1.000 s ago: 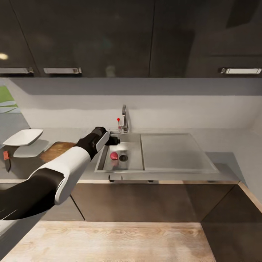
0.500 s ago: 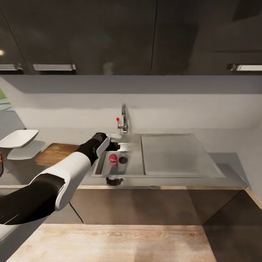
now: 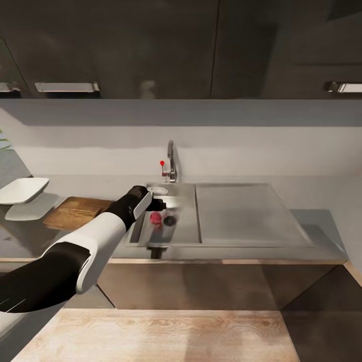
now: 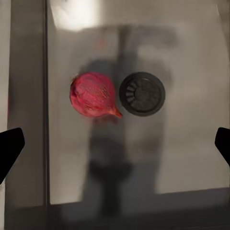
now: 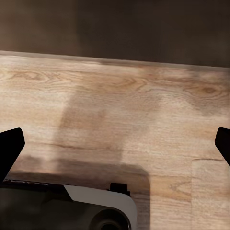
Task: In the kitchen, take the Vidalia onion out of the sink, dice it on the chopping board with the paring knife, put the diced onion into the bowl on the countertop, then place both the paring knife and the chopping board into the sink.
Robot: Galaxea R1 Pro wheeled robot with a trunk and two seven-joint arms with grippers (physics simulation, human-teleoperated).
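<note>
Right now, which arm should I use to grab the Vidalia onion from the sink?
Left. The left gripper hangs open over the sink, with the Vidalia onion lying beside the drain between its spread fingertips. The right gripper faces the wooden floor, away from the sink.

Left gripper point(image 3: 157, 204) hung over the sink point(image 3: 183, 226), above the Vidalia onion point(image 3: 156, 217), chopping board point(image 3: 75, 212) and bowl point(image 3: 22, 190) left

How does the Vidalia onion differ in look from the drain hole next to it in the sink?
The Vidalia onion is pinkish-red; the drain is dark grey. The onion is a rounded ball with a small pointed tip, while the drain is a flat disc with slots. Both lie side by side on the floor of the sink and look similar in width.
</note>
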